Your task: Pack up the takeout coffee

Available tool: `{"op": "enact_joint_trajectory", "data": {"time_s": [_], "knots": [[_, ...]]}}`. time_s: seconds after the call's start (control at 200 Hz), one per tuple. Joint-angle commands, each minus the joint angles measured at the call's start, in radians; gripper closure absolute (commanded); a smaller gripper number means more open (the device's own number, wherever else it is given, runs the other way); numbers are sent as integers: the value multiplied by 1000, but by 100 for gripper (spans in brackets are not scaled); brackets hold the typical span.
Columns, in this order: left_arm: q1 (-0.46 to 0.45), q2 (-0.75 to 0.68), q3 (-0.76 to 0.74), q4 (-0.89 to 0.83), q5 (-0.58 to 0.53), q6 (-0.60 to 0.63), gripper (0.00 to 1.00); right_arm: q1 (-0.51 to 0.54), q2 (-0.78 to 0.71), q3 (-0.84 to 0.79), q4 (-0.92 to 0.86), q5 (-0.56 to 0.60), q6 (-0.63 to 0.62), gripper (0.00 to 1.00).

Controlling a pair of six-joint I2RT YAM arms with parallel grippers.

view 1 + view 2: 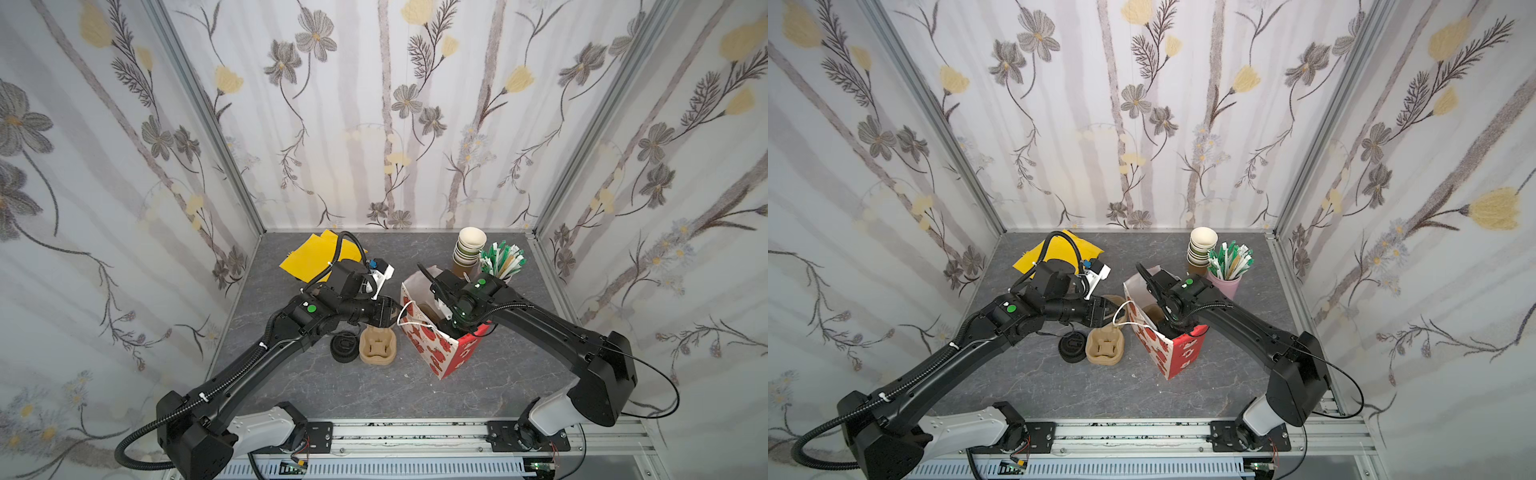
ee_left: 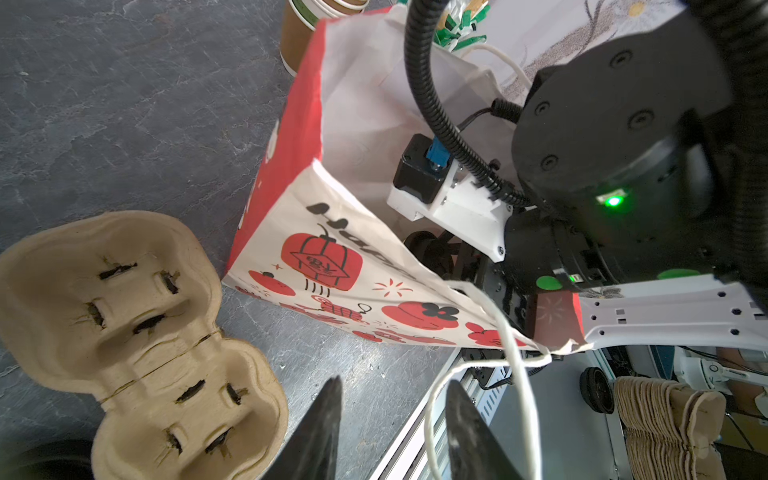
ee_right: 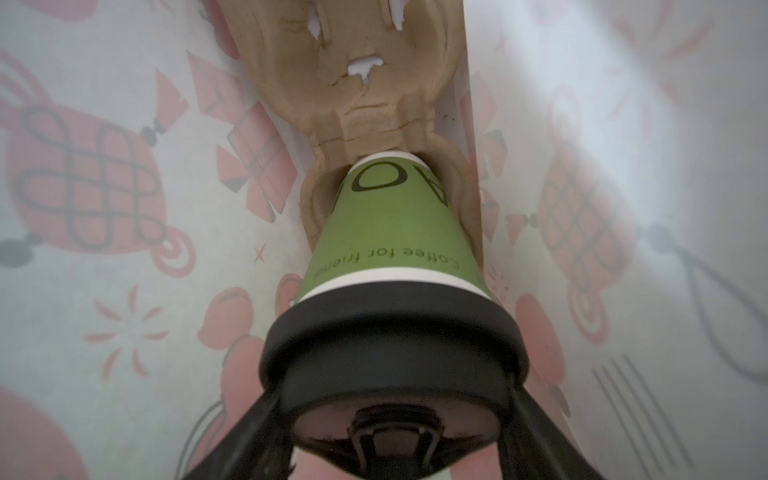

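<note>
- On the grey slate tabletop [image 1: 374, 386] we see the red-and-white paper gift bag [image 1: 432, 353] standing upright, mouth open, with both arms working at it.
- The right gripper [image 3: 390, 415] reaches down inside the bag, its fingers clamped on either side of the black sip lid of the takeout coffee [image 3: 386, 232].
- The left gripper [image 2: 395, 382] hangs at the bag's rim with its jaws apart. The white cord handle [image 2: 519, 362] passes between them, unpinched.
- A moulded pulp cup carrier [image 3: 365, 83] lies on the bag floor, and the green cup's base sits in one of its sockets.
- A second pulp carrier [image 1: 377, 345] rests on the table just beside the bag, next to a short pile of black lids [image 1: 343, 349].
- We judge the cup a light, thin-walled thing whose paper sides would dent under a hard squeeze. Whether it holds liquid, we cannot tell.
- The lid is smooth plastic, only pressed on, and could slip or pop off if pulled. The firmest hold, in our view, is the rolled rim just under it.
</note>
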Motion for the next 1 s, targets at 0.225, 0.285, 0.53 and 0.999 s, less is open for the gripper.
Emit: {"op": "enact_joint_trajectory", "data": {"time_s": [0.225,0.285,0.53,0.999], "knots": [[0,12,-3,24,16,22,68,5,34,-8,70,-9,13,34],[1,13,-3,24,17,24,70,4,38,-7,74,-8,15,34],[0,15,-6,24,16,28,74,6,42,17,58,-7,21,33],[0,7,-12,24,11,33,82,11,5,40,2,-10,51,34]]}}
